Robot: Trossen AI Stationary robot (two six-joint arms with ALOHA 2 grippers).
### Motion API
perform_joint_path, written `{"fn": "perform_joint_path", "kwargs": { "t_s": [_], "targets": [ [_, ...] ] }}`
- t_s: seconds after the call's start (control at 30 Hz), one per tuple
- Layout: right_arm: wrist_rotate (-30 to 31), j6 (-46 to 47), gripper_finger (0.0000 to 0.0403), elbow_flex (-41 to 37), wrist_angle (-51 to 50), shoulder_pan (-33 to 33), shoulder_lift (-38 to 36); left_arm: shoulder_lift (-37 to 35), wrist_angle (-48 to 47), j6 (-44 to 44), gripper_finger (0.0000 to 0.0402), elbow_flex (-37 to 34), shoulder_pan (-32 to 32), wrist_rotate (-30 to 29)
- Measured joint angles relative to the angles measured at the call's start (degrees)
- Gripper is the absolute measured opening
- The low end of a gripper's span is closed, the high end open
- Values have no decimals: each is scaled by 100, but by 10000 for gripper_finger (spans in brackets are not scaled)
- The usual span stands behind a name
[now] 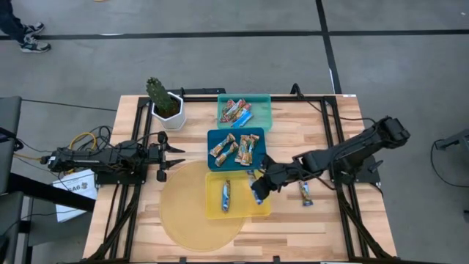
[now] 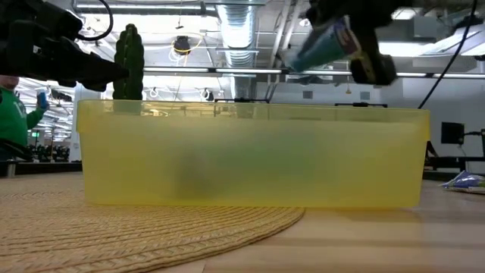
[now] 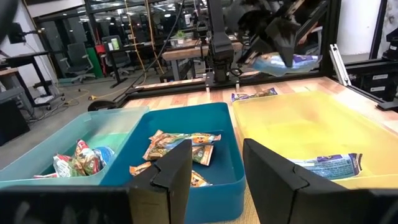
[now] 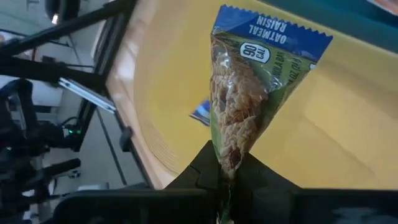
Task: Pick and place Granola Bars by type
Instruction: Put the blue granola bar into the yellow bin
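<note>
The held granola bar [image 4: 239,93] has a blue-white wrapper. My right gripper [image 1: 259,189] is shut on it over the right part of the yellow tray [image 1: 214,209]. A second blue-white bar [image 1: 226,195] lies flat in that tray. Tan-brown bars [image 1: 234,149] lie in the blue tray [image 1: 213,136]. Red-multicolour bars [image 1: 236,111] lie in the teal tray [image 1: 263,110]. One more blue-white bar [image 1: 305,193] lies on the table right of the yellow tray. My left gripper [image 1: 163,158] waits open, left of the trays. My right gripper pinches the bar between its two fingers by one end of the wrapper [image 4: 227,163]. The bar is lifted clear above the yellow tray. It sticks out past the fingers, and its blue printed end [image 4: 272,32] points away from them. In the low view it is tilted [image 2: 322,43].
A round woven placemat [image 1: 187,220] lies under the yellow tray. A cactus in a white pot [image 1: 165,104] stands at the far left of the table. The three trays stand in a row from far to near. Bare wood shows right of the trays.
</note>
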Motion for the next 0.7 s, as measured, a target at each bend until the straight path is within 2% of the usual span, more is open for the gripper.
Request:
{"fn": "perform_joint_path", "kwargs": {
  "t_s": [0.23, 0.47, 0.7],
  "targets": [
    [-142, -568, 5, 1059, -526, -124, 465, -1, 0, -10, 137, -1, 1, 0],
    [-138, -873, 5, 2109, -1757, -254, 977, 0, 0, -40, 137, 0, 1, 0],
    [-46, -1033, 4, 2687, -2347, -277, 1607, -2, 0, -26, 137, 0, 0, 0]
  ]
}}
